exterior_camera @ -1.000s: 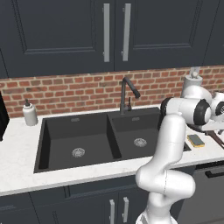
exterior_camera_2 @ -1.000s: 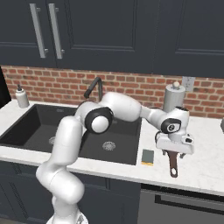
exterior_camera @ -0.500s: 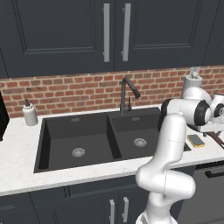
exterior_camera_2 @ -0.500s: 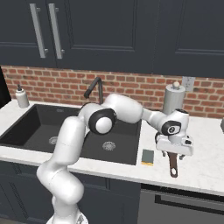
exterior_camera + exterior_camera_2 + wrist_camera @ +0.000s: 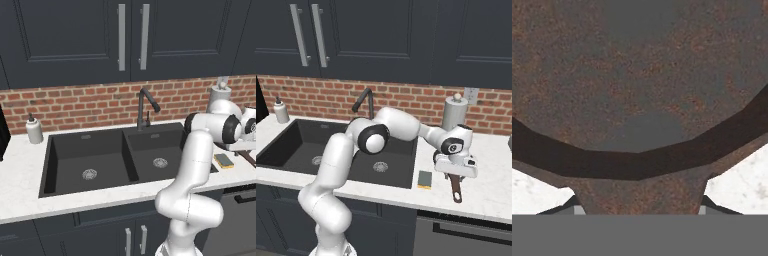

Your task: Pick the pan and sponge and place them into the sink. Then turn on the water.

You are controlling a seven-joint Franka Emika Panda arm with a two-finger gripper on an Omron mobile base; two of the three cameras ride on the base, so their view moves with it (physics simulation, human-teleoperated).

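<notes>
Black and wide, the double sink (image 5: pixel 286 145) waits at the left. The small yellow sponge (image 5: pixel 425 179) lies beside it. At the right, the gripper (image 5: pixel 456 172) sits down over the rusty brown pan (image 5: pixel 637 75), pinching where its handle (image 5: pixel 456 189) begins, ready to lift.

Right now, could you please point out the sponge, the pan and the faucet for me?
sponge (image 5: pixel 425 179), right base view, top face.
pan (image 5: pixel 637 75), hand view, inner bottom.
faucet (image 5: pixel 141 107), left base view, upright neck.
</notes>
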